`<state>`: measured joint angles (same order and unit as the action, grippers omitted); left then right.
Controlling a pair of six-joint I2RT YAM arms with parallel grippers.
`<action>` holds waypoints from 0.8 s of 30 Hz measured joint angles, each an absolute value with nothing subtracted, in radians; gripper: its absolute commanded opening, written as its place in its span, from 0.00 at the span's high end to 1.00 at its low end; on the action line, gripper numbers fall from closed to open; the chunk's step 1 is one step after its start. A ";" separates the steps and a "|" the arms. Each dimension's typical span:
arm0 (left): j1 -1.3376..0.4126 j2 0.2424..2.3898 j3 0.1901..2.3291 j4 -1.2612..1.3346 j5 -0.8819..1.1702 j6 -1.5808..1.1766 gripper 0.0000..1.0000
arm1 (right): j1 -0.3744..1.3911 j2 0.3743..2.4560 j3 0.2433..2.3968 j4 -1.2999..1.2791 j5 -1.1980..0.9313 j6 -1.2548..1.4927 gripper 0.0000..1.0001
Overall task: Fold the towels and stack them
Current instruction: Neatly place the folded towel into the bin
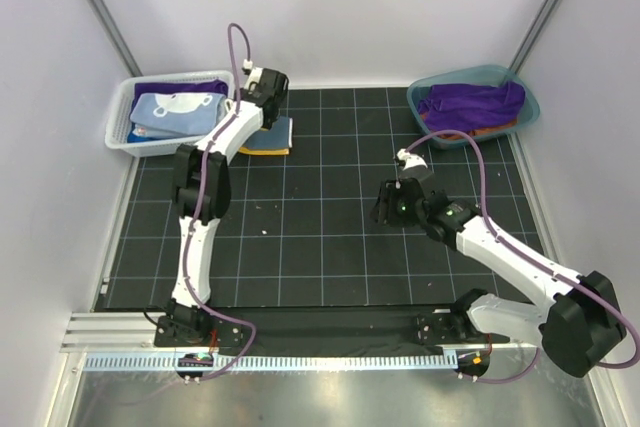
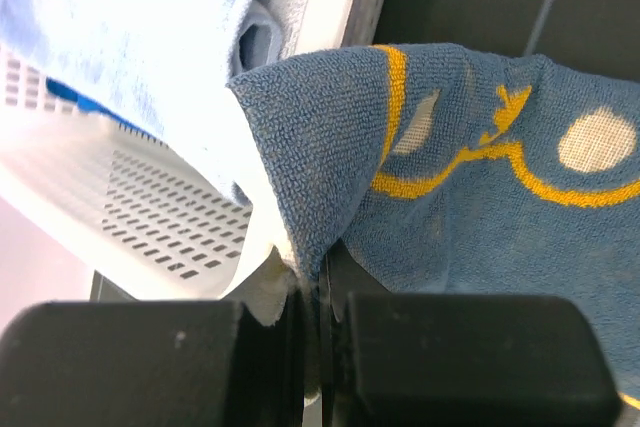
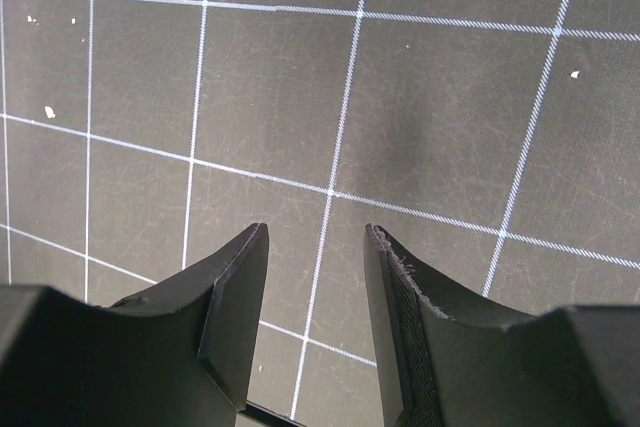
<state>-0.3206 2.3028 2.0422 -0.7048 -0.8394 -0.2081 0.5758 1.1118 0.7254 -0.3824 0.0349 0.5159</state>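
A navy towel with yellow print (image 2: 470, 147) lies on the mat beside the white mesh basket (image 2: 150, 217), and from above the navy towel (image 1: 276, 137) shows as a folded piece with a yellow edge. My left gripper (image 2: 318, 282) is shut on a raised corner fold of it; from above, the left gripper (image 1: 258, 112) sits right over the towel. In the basket (image 1: 120, 127) lie a light blue printed towel (image 1: 175, 109) and a purple towel (image 1: 195, 87). More purple towel (image 1: 470, 102) fills the teal tub. My right gripper (image 3: 315, 232) hangs open over bare mat, holding nothing.
The teal tub (image 1: 420, 107) stands at the back right, with an orange cloth edge (image 1: 490, 132) showing under the purple one. The black gridded mat (image 1: 320, 237) spans the table between the arms. Grey walls close in at left and right.
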 measured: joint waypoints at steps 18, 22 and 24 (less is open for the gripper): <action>-0.289 2.212 2.021 -0.574 -0.734 -0.128 1.00 | 0.576 1.096 0.701 -0.389 0.022 0.499 0.50; -0.270 2.174 1.980 -0.567 -0.728 -0.150 1.00 | 0.576 1.088 0.695 -0.390 0.022 0.499 0.50; -0.267 2.167 1.971 -0.565 -0.731 -0.154 1.00 | 0.576 1.086 0.693 -0.391 0.022 0.498 0.50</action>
